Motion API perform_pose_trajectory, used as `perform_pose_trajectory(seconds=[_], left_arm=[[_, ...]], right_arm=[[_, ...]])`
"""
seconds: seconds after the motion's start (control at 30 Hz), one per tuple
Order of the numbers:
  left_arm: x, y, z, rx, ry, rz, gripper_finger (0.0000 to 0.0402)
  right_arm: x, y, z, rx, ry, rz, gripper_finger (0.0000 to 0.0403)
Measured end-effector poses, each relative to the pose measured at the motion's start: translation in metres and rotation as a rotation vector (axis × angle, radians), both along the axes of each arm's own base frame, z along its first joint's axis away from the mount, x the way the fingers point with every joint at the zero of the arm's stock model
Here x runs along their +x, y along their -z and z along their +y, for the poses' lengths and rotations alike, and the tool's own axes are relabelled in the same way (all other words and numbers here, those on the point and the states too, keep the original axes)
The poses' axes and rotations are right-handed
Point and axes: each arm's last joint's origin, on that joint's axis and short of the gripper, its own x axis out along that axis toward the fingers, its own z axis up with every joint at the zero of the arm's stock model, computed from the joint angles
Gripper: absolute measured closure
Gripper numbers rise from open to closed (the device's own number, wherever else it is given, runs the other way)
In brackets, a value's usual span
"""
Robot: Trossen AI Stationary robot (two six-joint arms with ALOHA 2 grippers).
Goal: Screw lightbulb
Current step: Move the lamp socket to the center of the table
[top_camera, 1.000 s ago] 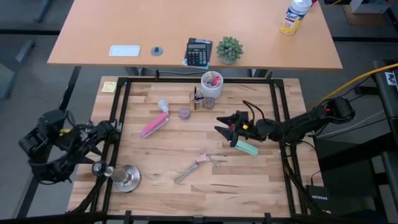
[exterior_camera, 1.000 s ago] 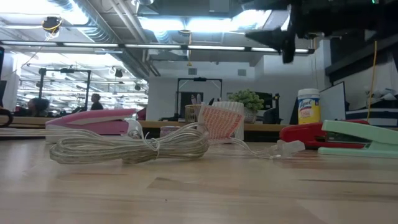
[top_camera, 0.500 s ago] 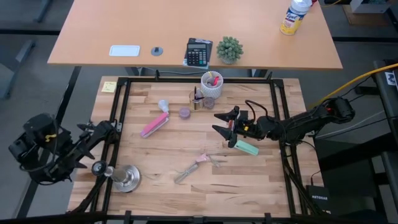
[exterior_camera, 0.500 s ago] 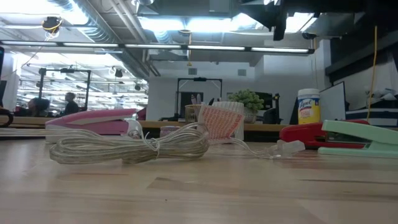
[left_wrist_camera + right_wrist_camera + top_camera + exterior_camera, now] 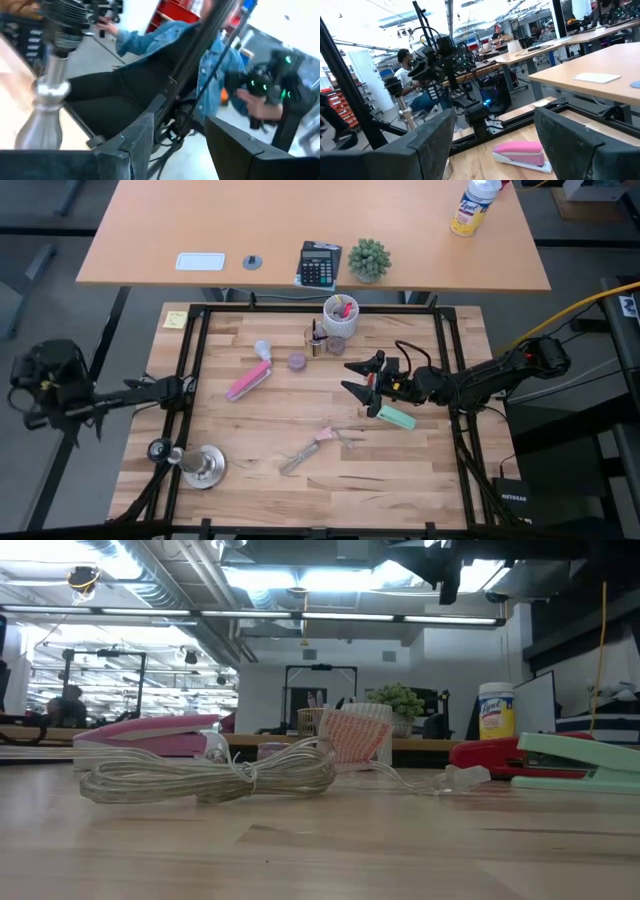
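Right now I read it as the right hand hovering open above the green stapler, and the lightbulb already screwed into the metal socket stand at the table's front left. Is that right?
Not quite. The high view shows the lightbulb lying loose on the table beside the pink stapler, far from the metal socket stand, whose socket holds nothing. The rest stands: the right hand hovers open above the green stapler.

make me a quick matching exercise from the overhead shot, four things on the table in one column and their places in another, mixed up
Things:
1. lightbulb
2. metal socket stand
3. green stapler
4. pink stapler

Places:
a. under the right gripper, right side
b. near left corner
c. just beyond the pink stapler's far end
d. left of centre, lying diagonally

Pairs: 1-c, 2-b, 3-a, 4-d
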Motion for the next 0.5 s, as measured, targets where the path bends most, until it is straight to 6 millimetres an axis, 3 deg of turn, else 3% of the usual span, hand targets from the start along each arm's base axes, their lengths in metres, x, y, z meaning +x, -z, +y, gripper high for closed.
perform_pose_trajectory(seconds=[0.1, 0.27, 0.4, 0.5], left_arm=[[0.0, -0.007, 0.01, -0.031, -0.164, 0.048, 0.0234], [0.013, -0.025, 0.013, -0.092, -0.528, -0.082, 0.0234], [0.022, -0.037, -0.003, -0.15, -0.538, -0.183, 0.0234], [0.027, -0.039, -0.018, -0.219, -0.502, -0.11, 0.0234]], right_arm=[[0.0, -0.002, 0.0, 0.006, 0.006, -0.017, 0.0123], [0.0, -0.002, 0.0, 0.008, 0.007, -0.024, 0.0123], [-0.001, -0.002, 0.0, 0.008, 0.008, -0.025, 0.0123], [-0.001, -0.004, 0.0, 0.011, 0.008, -0.038, 0.0123]])
